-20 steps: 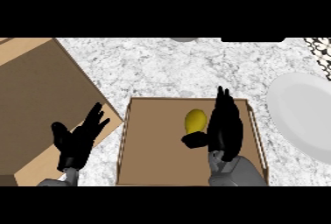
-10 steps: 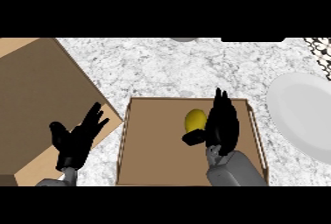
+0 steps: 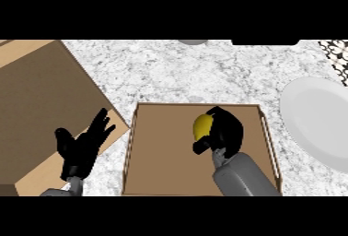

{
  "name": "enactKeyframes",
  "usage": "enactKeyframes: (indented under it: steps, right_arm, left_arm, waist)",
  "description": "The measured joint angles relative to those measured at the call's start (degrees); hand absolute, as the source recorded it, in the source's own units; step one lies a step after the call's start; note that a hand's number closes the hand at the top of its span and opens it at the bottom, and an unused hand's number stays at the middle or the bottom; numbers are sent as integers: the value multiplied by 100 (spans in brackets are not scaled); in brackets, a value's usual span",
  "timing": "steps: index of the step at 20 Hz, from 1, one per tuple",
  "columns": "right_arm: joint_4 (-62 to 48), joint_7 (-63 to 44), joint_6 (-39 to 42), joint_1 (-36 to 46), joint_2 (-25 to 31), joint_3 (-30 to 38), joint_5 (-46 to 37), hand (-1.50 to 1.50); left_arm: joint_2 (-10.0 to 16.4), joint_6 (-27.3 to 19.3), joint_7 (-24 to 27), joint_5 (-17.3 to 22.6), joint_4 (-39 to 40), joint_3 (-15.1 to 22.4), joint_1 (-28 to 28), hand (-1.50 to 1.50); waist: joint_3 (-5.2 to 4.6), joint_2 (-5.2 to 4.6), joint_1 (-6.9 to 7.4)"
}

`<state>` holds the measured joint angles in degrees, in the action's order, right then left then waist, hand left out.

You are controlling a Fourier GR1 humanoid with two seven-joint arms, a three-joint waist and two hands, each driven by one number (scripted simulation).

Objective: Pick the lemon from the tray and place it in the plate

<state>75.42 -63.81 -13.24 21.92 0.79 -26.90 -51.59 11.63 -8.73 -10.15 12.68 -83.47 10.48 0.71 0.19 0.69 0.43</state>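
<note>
The yellow lemon [image 3: 202,127] lies in the brown tray [image 3: 159,156] near its middle, a little toward the far side. My right hand [image 3: 224,131] curls round the lemon from the right, its fingers bent over the top and its thumb below on the left. Much of the fruit's right side is hidden by the hand. A white plate [image 3: 316,124] sits on the counter to the right of the tray, partly cut off by the view's edge. My left hand [image 3: 81,147] stays open with fingers up at the lower left, beside the tray.
A large brown board [image 3: 41,101] covers the counter's left side, under my left hand. The marble counter [image 3: 204,73] stretches beyond the tray. A grey object [image 3: 194,42] shows at the top edge and a dark patterned thing [image 3: 338,50] at the top right corner.
My right hand's fingers, straight beside the lemon before, have curled over it. The left hand and the lemon have stayed put.
</note>
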Motion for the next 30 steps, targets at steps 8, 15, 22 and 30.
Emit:
enactKeyframes:
  steps: [8,15,22,30]
  right_arm:
    - [-135,-19,22,172,-21,-117,-430,150]
    - [1191,767,-55,-758,236,-1212,-1035,150]
    - [3298,1182,-470,-1811,1137,-2100,-1906,150]
    - [4719,1266,-1482,-2914,1698,-1516,-2150,150]
  left_arm:
    - [8,173,65,2,53,-149,-28,0]
    - [-48,66,-15,-56,-109,-160,-162,0]
    - [-33,54,-58,-73,-197,-200,-245,0]
    - [-39,161,-83,-49,-219,-226,-218,0]
  waist:
    - [2,1,-28]
    - [13,12,-119]
    - [15,21,-199]
    - [10,-20,-158]
